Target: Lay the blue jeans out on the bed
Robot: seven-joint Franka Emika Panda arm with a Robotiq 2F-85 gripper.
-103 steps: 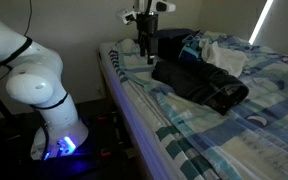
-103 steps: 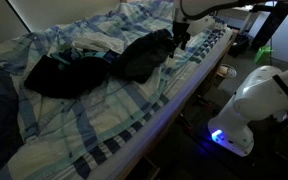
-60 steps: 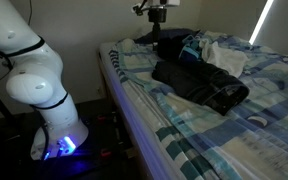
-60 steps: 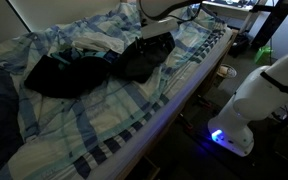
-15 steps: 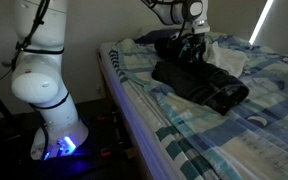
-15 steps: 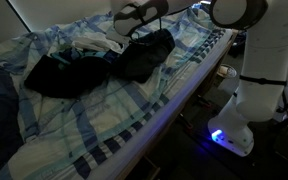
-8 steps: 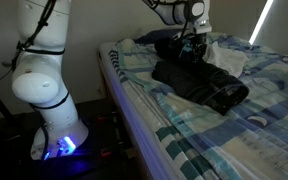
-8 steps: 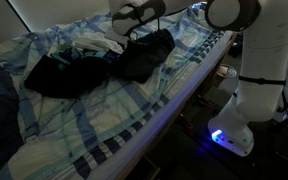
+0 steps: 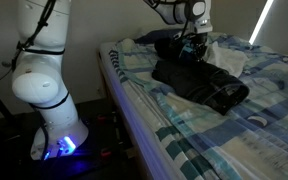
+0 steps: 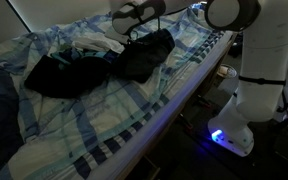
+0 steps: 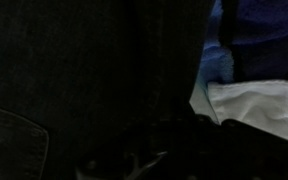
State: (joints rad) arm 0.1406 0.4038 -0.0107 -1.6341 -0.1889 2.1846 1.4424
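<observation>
Jaws of the gripper (image 9: pixel 191 50) are closed tight w/ tips pushed down into dark denim, apparently pinching a fold of the blue jeans (image 9: pixel 199 85); the pinch itself is lost in shadow, so the hold is a judgement. The single robot arm reaches across from its base beside the bed (image 9: pixel 184 140), which has a plaid blue, white & green cover. The jeans lie bunched in a thick dark heap on top of that cover, not spread out. In an exterior view the gripper sits at the heap's far end, next to a white cloth (image 9: pixel 227 58), & the heap's long axis runs diagonally from the jaws toward the camera, approx. along the bed's length. In an exterior view from the opposite side the gripper (image 10: pixel 134 36) meets the upper edge of the jeans (image 10: pixel 149 55). Wrist view is nearly all dark denim (image 11: pixel 84 70) w/ a curved seam at the lower corner & the white cloth (image 11: pixel 259 105) just beside it. Nearly the whole garment lies to one side of the jaws, so a lift & pull away from the heap, along that axis, would probably open it out. The white cloth is near enough to get dragged along.
</observation>
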